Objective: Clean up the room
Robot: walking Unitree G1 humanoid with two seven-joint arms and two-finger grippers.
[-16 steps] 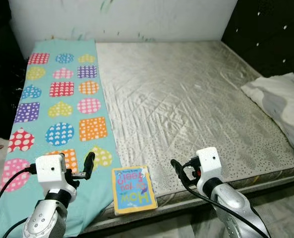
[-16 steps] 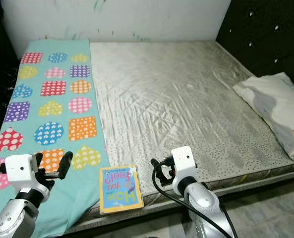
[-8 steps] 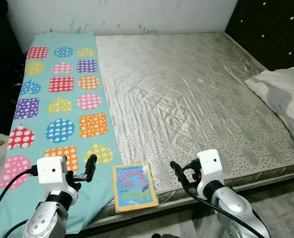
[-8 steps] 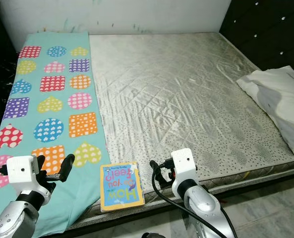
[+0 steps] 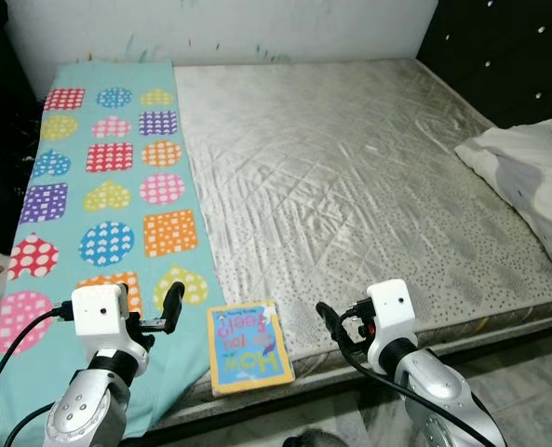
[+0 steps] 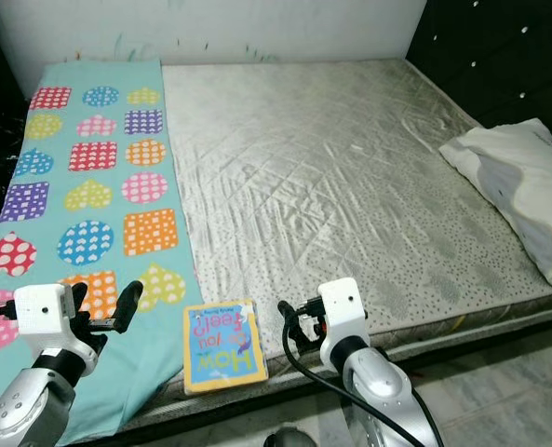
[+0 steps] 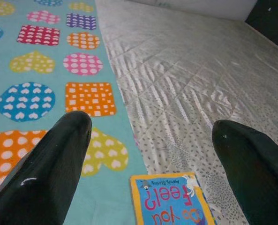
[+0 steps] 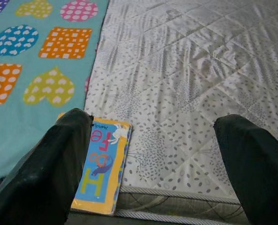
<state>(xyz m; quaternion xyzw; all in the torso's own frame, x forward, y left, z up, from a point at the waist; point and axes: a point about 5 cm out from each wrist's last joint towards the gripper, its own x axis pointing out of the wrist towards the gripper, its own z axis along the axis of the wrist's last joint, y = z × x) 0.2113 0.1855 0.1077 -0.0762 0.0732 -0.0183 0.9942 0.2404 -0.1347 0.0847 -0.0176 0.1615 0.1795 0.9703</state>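
Note:
A yellow-edged blue picture book [image 5: 248, 346] lies flat at the mattress's near edge, beside the teal blanket. My left gripper [image 7: 150, 140] hovers open and empty just left of the book, over the blanket. My right gripper [image 8: 153, 140] is held open and empty just right of the book, above the mattress edge. The book [image 8: 99, 171] lies near one finger in the right wrist view, and its top edge [image 7: 171, 201] is low between the fingers in the left wrist view.
The bare silver quilted mattress [image 5: 369, 186] spreads ahead. A teal blanket [image 5: 108, 186] with coloured dotted shapes covers its left strip. A white pillow [image 5: 527, 177] lies at the right by a dark studded headboard [image 5: 508, 56]. Grey floor [image 5: 527, 363] runs along the bed's front.
The whole view has shifted a little, so the camera moved. Both arms keep the same pose on either side of the book, which has not moved on the bed.

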